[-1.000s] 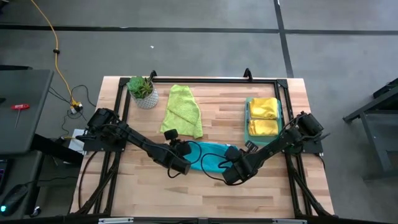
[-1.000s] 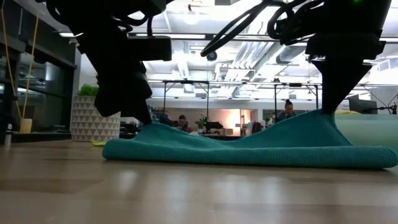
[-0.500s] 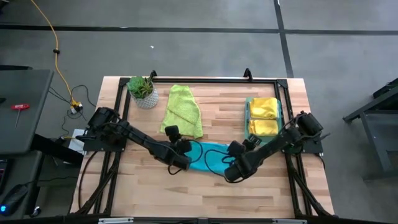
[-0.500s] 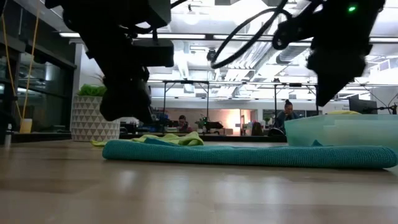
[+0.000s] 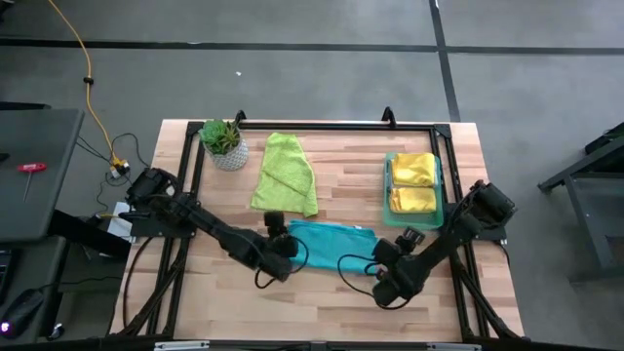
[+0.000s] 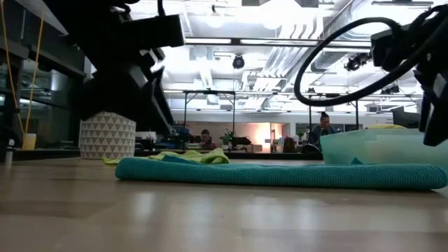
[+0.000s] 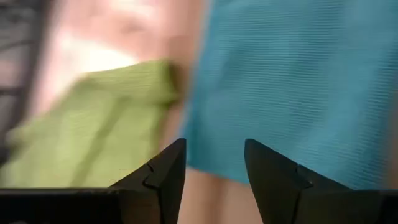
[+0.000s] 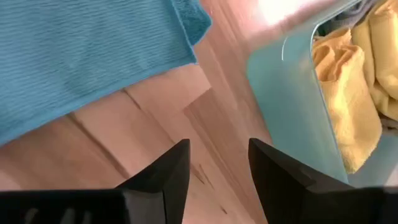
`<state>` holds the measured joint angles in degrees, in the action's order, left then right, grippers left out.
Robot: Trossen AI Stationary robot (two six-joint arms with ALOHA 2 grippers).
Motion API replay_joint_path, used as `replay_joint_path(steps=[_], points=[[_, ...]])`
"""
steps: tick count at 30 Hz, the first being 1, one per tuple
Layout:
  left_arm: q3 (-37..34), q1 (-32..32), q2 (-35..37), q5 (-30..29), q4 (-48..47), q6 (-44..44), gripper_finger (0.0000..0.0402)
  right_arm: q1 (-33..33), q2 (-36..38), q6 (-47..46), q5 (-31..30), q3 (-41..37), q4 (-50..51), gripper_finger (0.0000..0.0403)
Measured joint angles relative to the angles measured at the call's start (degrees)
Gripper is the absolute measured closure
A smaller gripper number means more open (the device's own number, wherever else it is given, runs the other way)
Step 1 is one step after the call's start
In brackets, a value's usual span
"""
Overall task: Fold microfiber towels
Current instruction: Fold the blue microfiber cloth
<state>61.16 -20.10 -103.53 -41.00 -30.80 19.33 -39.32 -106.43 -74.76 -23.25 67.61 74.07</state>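
A: From above, we are seeing the teal towel (image 5: 331, 241) lying flat on the wooden table (image 5: 322, 297), a long folded rectangle between the two arms. The left gripper (image 5: 287, 236) is hovering just off its left end, the right gripper (image 5: 382, 295) off its right end — neither is touching it.

B: What are the wrist views giving us that the high view is not?

A: The fingers. In the left wrist view the fingers (image 7: 163, 174) are standing parted with nothing between them, the teal cloth (image 7: 298, 87) and the lime green towel (image 7: 93, 124) beyond. The right wrist view is showing parted, empty fingers (image 8: 168, 174) too, over bare wood beside the towel's corner (image 8: 93, 56).

B: And the other cloths?

A: Yellow towels (image 5: 412, 183) are sitting in the green tray (image 5: 446, 187) at the right; the lime towel (image 5: 286, 174) is lying crumpled near the potted plant (image 5: 223, 142).

B: The room?

A: The low view is showing an office behind the table — ceiling lights, desks, seated people far off.
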Motion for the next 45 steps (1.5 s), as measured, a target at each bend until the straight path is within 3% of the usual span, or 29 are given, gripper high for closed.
replay_joint_path(steps=[5,10,18,22,31,38,41,45], points=[[-6.78,3.22,5.33,15.72,17.05,-6.94,0.0262,-0.60,1.86,1.14,-1.33,-0.07,-1.10,0.0247],[-13.41,5.64,11.59,20.66,30.13,-7.99,0.0268,0.81,8.64,0.31,-2.74,-4.51,-4.88,0.0247],[-26.87,5.82,22.58,27.89,48.05,-6.36,0.0268,0.79,26.05,6.05,-0.78,-22.49,-45.37,0.0247],[-33.32,5.78,24.96,30.11,55.53,-1.83,0.0268,1.06,30.04,4.36,0.86,-29.32,-56.00,0.0247],[-34.67,1.71,22.13,29.41,55.06,-0.50,0.0271,0.54,25.17,13.79,5.50,-29.82,-68.51,0.0247],[-27.30,-1.18,13.70,25.36,45.39,-5.36,0.0281,0.59,19.21,27.33,5.19,-21.98,-63.53,0.0247],[-25.00,-1.16,9.15,22.49,44.12,-6.87,0.0290,0.68,17.03,29.63,4.05,-18.77,-59.01,0.0247],[-23.27,-1.18,5.16,23.37,43.77,-6.52,0.0310,0.71,14.56,30.25,4.36,-15.64,-55.39,0.0247]])
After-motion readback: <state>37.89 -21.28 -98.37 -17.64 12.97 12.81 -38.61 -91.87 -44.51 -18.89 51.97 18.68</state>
